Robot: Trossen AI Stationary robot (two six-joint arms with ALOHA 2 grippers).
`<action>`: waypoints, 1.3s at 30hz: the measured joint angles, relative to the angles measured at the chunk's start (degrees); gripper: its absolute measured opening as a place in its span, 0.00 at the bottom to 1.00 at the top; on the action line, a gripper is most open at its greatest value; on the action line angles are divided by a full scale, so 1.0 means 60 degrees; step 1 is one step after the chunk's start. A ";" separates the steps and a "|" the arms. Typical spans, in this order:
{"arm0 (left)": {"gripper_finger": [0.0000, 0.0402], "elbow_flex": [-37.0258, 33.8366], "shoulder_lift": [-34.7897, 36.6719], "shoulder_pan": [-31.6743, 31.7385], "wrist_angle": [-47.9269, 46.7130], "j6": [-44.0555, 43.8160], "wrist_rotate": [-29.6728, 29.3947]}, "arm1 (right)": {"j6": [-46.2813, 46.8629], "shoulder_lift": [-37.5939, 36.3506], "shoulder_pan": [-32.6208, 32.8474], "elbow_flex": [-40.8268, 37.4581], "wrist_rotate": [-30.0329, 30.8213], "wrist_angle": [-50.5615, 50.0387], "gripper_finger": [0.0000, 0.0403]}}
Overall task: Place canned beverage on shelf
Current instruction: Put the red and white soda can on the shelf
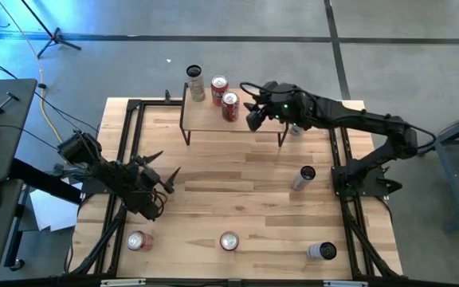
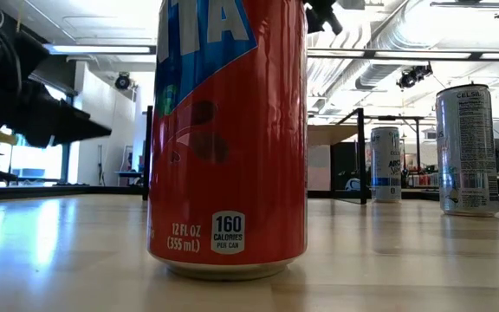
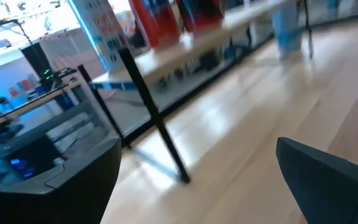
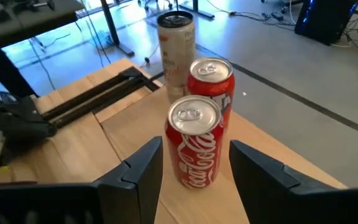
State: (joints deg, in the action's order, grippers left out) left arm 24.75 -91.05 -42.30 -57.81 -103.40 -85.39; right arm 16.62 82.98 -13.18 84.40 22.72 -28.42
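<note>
**Coca-Cola can on the shelf, in front of the right claw**

The Coca-Cola can (image 4: 194, 146) is standing upright on the shelf (image 4: 263, 152), near its middle. The right gripper (image 4: 196, 144) is close to it, its dark fingers parted and not touching it.

The right wrist view is giving the script logo and the pull tab. The high view is showing the same can (image 1: 229, 106) as a red can with a silver top beside the right gripper (image 1: 249, 112). Just beyond it, a second red can (image 4: 211, 81) is standing almost against it. A tall cream can (image 4: 176, 40) is sitting at the shelf's far left corner.

Out on the tabletop (image 1: 237, 199), the left gripper (image 1: 162, 179) is waiting near the left rail with its fingers spread wide. Its own view is looking past those fingers (image 3: 55, 180) toward the shelf's black legs.

Nearer the front edge, two red cans (image 1: 136, 241) (image 1: 229, 241) and a silver can (image 1: 321, 252) are sitting well apart. A slim silver can (image 1: 303, 177) is standing right of centre.

In the low view, one red can (image 2: 228, 139) is filling the middle and blocking the shelf behind it. It is reading "12 FL OZ (355 mL)" and "160 CALORIES PER CAN". At the right, a silver can (image 2: 468, 147) is showing lettering that begins "CELSI".
</note>
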 joint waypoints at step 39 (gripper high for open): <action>1.00 0.0106 0.0000 0.0004 0.1433 0.2766 0.3746 | 0.0960 0.5099 -0.0281 0.7979 -0.1105 -0.6921 0.42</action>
State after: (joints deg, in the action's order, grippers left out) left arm 25.39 -91.05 -42.28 -49.21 -86.80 -62.91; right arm 22.38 113.58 -14.87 132.28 16.09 -69.95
